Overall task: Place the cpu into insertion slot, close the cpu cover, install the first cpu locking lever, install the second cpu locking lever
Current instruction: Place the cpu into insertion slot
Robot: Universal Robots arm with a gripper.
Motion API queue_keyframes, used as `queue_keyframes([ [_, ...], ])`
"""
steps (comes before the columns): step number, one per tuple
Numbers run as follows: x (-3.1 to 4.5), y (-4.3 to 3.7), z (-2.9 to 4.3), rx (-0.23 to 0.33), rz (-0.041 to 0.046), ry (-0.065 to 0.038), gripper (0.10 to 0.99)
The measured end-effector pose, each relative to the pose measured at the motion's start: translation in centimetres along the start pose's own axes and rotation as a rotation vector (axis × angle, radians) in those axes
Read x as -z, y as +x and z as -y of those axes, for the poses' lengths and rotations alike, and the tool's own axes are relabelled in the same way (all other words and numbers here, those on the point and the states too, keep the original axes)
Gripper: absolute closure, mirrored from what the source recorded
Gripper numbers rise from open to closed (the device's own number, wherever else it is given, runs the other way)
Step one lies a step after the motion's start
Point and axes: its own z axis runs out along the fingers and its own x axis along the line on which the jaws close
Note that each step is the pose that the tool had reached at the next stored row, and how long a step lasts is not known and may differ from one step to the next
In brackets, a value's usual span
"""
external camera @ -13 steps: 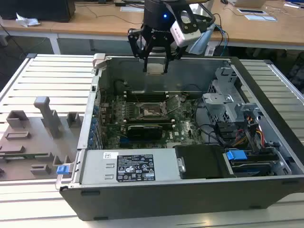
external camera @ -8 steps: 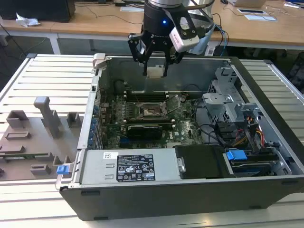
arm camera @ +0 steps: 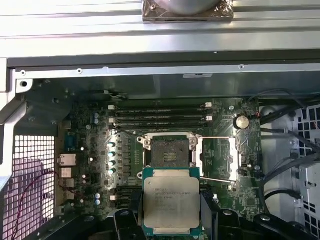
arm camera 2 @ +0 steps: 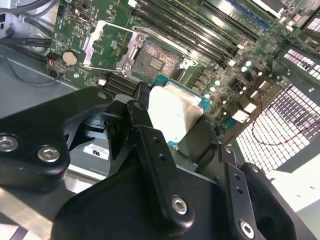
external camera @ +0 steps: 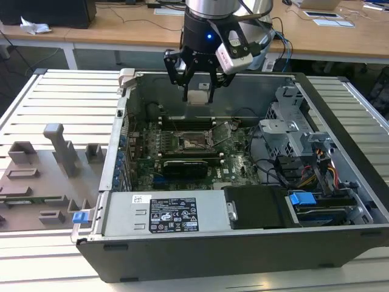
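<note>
My gripper [external camera: 198, 98] is shut on the cpu [external camera: 199, 95], a small pale square chip, and holds it in the air above the rear of the open computer case. In the first wrist view the cpu [arm camera: 171, 202] sits between two black fingers [arm camera: 209, 212], its metal face showing. Just beyond it lies the insertion slot [arm camera: 169, 152], a black square socket with a dark bare centre. The cpu cover [arm camera: 218, 156] stands swung open beside the socket, with thin metal levers [arm camera: 216, 137] raised along it. The second wrist view shows the cpu [arm camera 2: 175, 112] above the socket [arm camera 2: 157, 60].
The green motherboard [external camera: 146, 152] lies deep in the case, ringed by metal walls [external camera: 243, 91]. Memory slots [arm camera: 160, 117] run beside the socket. A drive cage with cables [external camera: 304, 152] fills the exterior view's right. A grey fixture plate [external camera: 42, 176] lies outside the case on the left.
</note>
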Motion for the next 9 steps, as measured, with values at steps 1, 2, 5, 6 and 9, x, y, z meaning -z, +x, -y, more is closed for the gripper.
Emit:
queue_keyframes([
  [1,-0.13,0.00,0.01,0.000,0.0000,0.000,0.545],
  [2,-0.38,-0.01,0.03,0.000,0.0000,0.000,0.545],
  [5,-0.97,-0.02,0.09,0.000,0.0000,0.000,0.545],
  [6,-1.04,-0.02,0.09,0.000,0.0000,0.000,0.545],
  [9,-1.34,-0.03,0.12,0.000,0.0000,0.000,0.545],
])
